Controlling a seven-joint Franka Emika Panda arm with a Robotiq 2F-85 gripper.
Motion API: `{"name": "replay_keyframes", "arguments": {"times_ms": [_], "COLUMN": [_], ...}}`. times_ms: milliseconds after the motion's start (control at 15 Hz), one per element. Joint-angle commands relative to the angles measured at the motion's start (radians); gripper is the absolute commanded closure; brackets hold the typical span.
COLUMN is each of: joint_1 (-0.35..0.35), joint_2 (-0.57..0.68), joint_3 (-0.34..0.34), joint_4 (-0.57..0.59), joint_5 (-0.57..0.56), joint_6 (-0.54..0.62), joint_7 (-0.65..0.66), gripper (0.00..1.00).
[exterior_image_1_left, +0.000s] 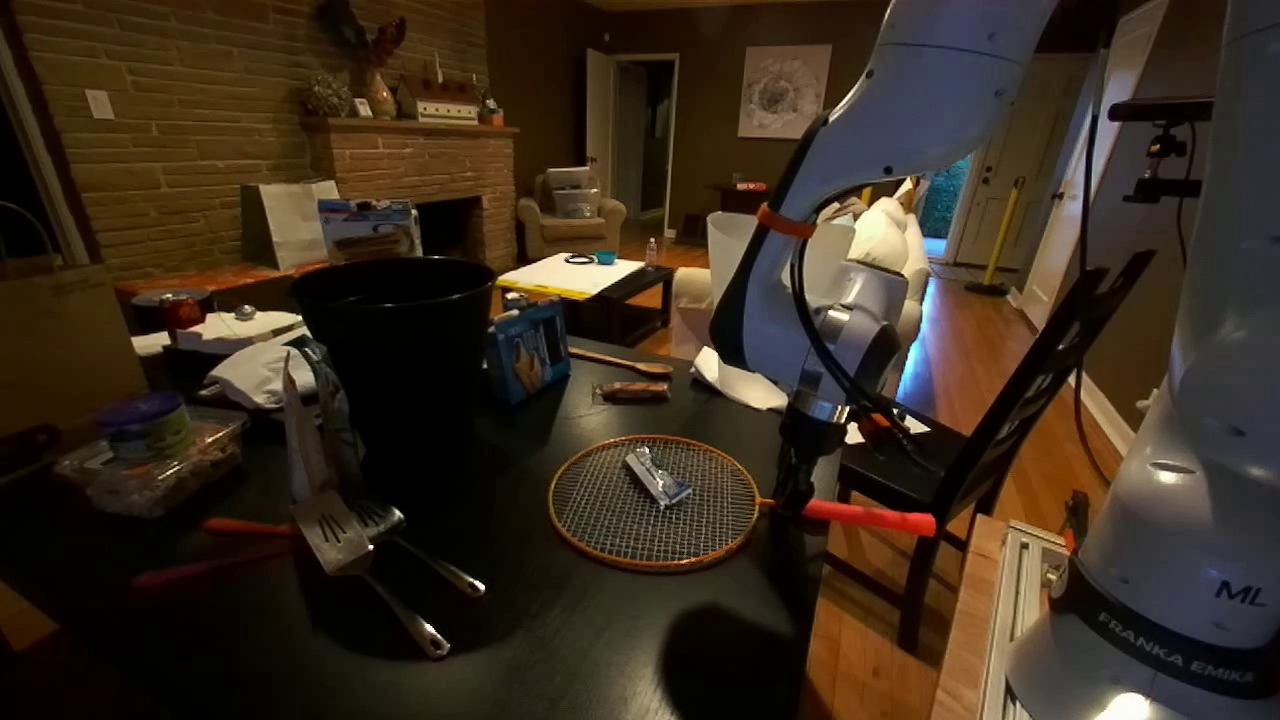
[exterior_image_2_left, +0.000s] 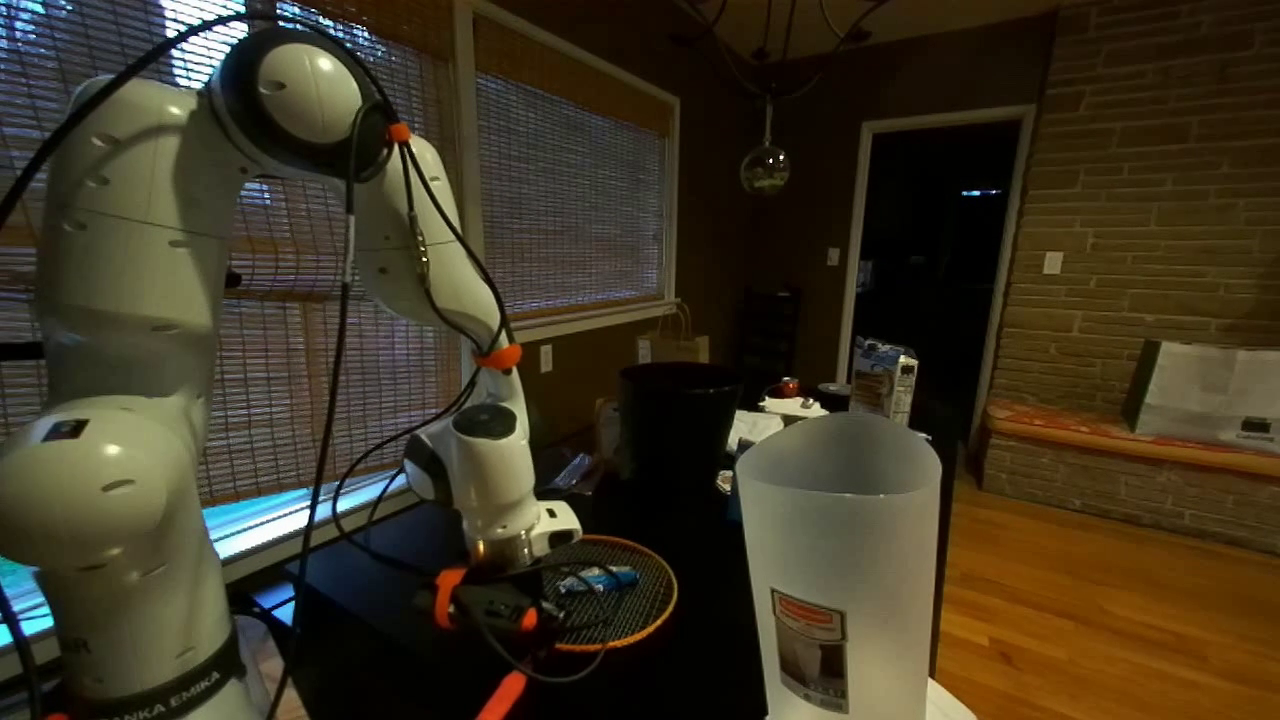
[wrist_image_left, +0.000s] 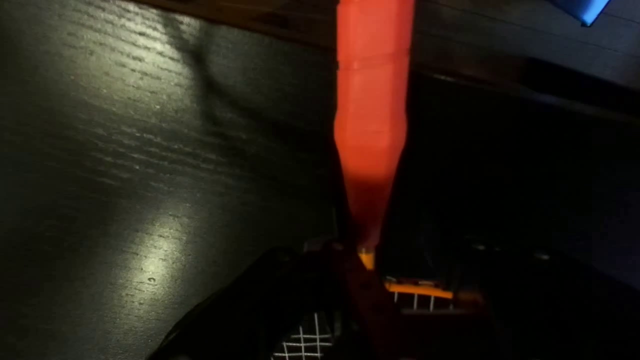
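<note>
– where's the racket (exterior_image_1_left: 720, 520), then?
– it looks to lie flat on the dark surface (exterior_image_1_left: 560, 630), its red handle (exterior_image_1_left: 872, 517) reaching out past the edge. a silver-and-blue packet (exterior_image_1_left: 657, 477) rests on the strings (exterior_image_1_left: 600, 500).
– and your pincer (exterior_image_1_left: 793, 498)?
– mine is down at the thin shaft (wrist_image_left: 366, 259), close to where the handle begins. whether i'm clamped on it or just beside it, i can't tell; the wrist view is too dark there.
– how far along are you?
– reaching the shaft looks done, i'd say. no lift shows; a sure grip, if i lack one, and any raising are left.
</note>
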Motion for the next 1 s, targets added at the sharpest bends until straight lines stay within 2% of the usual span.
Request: {"name": "replay_keyframes", "arguments": {"times_ms": [0,67,200,267,933], "joint_1": [0.002,0.002,0.001,0.000,0.001], "joint_2": [0.001,0.000,-0.002,-0.003,-0.002], "joint_3": [0.015,0.021,0.029,0.030,0.024], "joint_4": [0.000,-0.002,-0.007,-0.006,0.003], "joint_5": [0.049,0.051,0.055,0.057,0.057], "joint_6": [0.025,0.025,0.029,0.033,0.037], "joint_7": [-0.036,-0.036,-0.035,-0.037,-0.013], "gripper": [0.90,0.97,1.00,0.97,0.96]}}
